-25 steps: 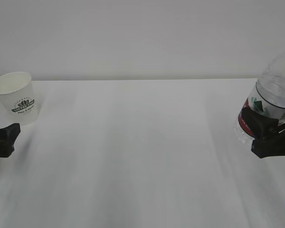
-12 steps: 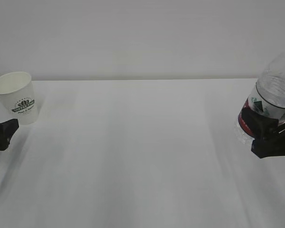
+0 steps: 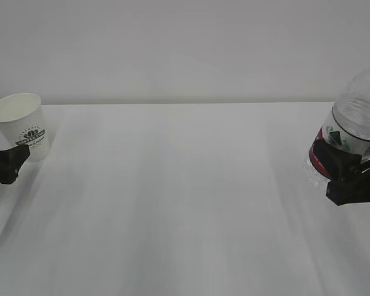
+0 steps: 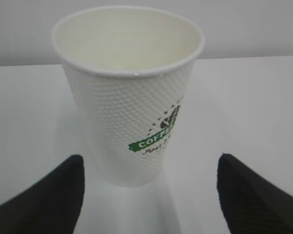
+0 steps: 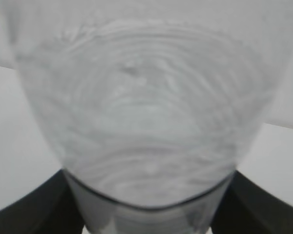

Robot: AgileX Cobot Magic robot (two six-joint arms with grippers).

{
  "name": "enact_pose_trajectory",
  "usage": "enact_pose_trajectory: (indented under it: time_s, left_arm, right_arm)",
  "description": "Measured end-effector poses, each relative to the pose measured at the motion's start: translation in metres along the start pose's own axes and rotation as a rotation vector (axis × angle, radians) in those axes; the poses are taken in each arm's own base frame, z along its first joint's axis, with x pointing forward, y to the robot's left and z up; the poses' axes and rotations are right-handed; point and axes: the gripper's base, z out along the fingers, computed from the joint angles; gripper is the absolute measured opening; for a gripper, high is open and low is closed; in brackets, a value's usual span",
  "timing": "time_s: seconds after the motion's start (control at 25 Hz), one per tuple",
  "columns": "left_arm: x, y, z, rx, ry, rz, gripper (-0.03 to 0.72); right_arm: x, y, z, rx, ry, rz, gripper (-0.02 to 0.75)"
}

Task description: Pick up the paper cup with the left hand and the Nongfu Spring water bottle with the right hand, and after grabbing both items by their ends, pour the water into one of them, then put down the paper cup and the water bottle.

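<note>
Left gripper (image 3: 3, 165) has crept in toward the paper cup (image 3: 23, 125) at the worktop's (image 3: 185, 197) far-left edge; fingers (image 4: 44, 200) spread wide either side of its base, not touching yet. Right gripper (image 3: 351, 179) clamps the Nongfu Spring water bottle (image 3: 351, 129) at the right edge, bottle tilted. Step: cup pickup. Next: close on the cup's lower end w/o crushing, then lift.

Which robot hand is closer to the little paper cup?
Left. The left gripper sits open just in front of the paper cup, not touching it; the right gripper is far across the table, holding the water bottle.
</note>
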Motion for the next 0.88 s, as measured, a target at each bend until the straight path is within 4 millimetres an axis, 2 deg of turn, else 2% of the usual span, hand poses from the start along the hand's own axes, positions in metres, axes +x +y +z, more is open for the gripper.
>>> enact_pose_trajectory:
  time_s: [0.36, 0.56, 0.88]
  left_arm:
    - [-0.001, 0.002, 0.000, -0.018, -0.005, -0.007, 0.565]
    - [-0.001, 0.002, 0.000, -0.018, -0.005, -0.004, 0.561]
    - [0.012, 0.005, 0.008, -0.017, 0.030, 0.062, 0.631]
  right_arm:
    - [0.000, 0.000, 0.000, 0.000, 0.001, 0.000, 0.496]
    - [0.000, 0.000, 0.000, 0.000, 0.001, 0.000, 0.496]
    - [0.000, 0.000, 0.000, -0.001, 0.001, -0.001, 0.496]
